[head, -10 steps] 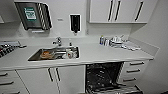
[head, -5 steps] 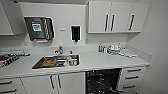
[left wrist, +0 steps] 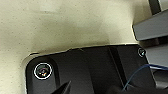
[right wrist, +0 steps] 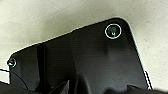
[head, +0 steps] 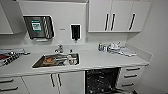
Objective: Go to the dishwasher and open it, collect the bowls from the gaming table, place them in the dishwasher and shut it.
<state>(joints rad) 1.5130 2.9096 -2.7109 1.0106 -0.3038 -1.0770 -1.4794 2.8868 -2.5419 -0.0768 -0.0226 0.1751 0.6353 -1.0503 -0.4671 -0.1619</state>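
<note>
The head view faces the kitchen counter (head: 100, 61) from high up; both wrist views look down at pale speckled floor (left wrist: 62, 25).

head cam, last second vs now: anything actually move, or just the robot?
Only the camera moved: the whole view barely shifted, so the sink and the open dishwasher sit in almost the same place in the picture as a second ago. Nothing was gripped or released. The countertop, the clutter by the wall and the wall cabinets stayed put.

White countertop (head: 95, 61) with inset steel sink (head: 56, 60).
Faucet (head: 59, 48) stands behind the sink; small bottles and clutter (head: 113, 48) sit at right rear; dish rack (head: 8, 57) at left edge.
</note>
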